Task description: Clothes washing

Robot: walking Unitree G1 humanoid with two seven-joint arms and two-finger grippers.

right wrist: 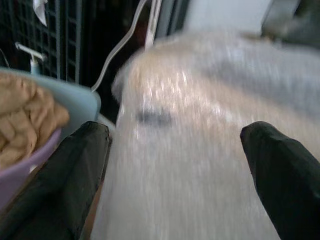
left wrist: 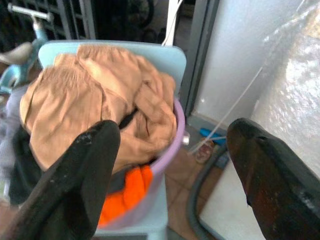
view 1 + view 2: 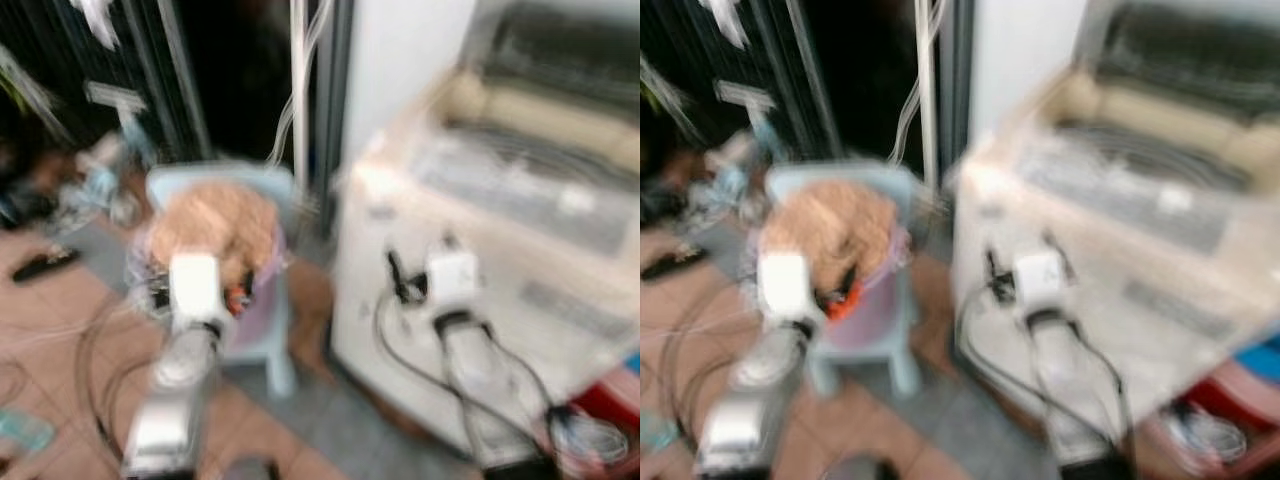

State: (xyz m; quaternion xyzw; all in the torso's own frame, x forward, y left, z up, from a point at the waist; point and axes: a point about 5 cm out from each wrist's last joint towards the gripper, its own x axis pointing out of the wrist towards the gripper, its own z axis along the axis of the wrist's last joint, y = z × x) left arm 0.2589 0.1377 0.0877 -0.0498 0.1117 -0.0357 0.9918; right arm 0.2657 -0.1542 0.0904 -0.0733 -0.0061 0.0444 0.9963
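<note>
Head views are pretty blurry. Tan clothes (image 2: 100,100) sit piled in a lilac basin (image 2: 165,160) on a pale blue plastic chair (image 3: 270,340), just left of the washing machine (image 3: 480,260). Left claw (image 2: 170,175) hangs wide open near the pile, holding nothing — right claw (image 1: 175,175) gapes empty too, facing the machine's front.

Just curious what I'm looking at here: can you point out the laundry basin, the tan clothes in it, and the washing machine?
Basin (image 2: 172,145): left wrist view, on its purple rim.
Tan clothes (image 2: 95,95): left wrist view, middle of the heap.
Washing machine (image 3: 400,250): left eye view, its pale front corner.
</note>
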